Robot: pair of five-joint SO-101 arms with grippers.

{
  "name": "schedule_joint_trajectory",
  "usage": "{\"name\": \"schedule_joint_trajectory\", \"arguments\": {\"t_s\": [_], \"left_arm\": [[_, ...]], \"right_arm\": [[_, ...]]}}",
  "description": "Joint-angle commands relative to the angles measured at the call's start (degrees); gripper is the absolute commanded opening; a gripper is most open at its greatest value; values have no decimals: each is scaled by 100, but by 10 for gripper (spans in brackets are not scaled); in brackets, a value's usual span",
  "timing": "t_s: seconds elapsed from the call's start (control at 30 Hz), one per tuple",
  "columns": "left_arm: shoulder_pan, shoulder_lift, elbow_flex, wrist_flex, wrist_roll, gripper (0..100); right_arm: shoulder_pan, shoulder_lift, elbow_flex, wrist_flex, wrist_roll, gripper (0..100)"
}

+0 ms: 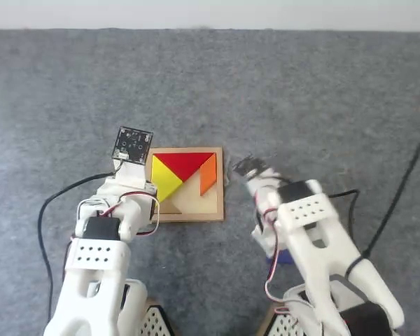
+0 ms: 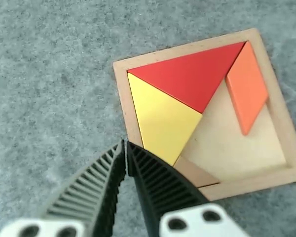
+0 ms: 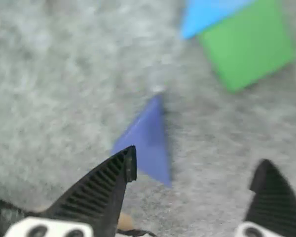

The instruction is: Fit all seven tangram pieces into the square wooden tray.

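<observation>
Right gripper [image 3: 197, 157] is spread wide, blue triangle [image 3: 148, 143] hugging one finger. I'd centre over it before squeezing. Left gripper [image 2: 124, 144] is pinched together, empty, beside the tray [image 2: 119, 79].

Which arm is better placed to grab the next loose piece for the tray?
Right. The right gripper hangs open over the dark blue triangle on the carpet, with the green square nearby. The left gripper is shut at the edge of the tray, away from those pieces.
</observation>
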Motion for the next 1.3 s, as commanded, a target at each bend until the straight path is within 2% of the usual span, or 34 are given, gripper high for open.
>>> {"name": "schedule_joint_trajectory", "arguments": {"t_s": [0.0,0.1,0.37,0.67,0.9,1.03,1.13,1.27], "left_arm": [[-114,-141,-4,44,-62,13],[-211,-141,-4,35,-62,13],[-202,-123,-4,35,-62,13],[-202,-132,-4,35,-62,13],[-202,-132,-4,44,-62,13],[-202,-132,-4,53,-62,13],[-202,-132,-4,53,-70,13],[-202,-132,-4,62,-193,13]], "right_arm": [[-576,75,0,4,88,357],[-796,365,9,-57,105,313],[-585,1332,431,-831,378,227],[-514,1024,378,-743,352,35],[-497,-224,360,-171,378,34],[-505,-848,-70,505,387,35],[-505,-963,-492,892,369,36],[-541,-954,-536,796,229,83]]}}
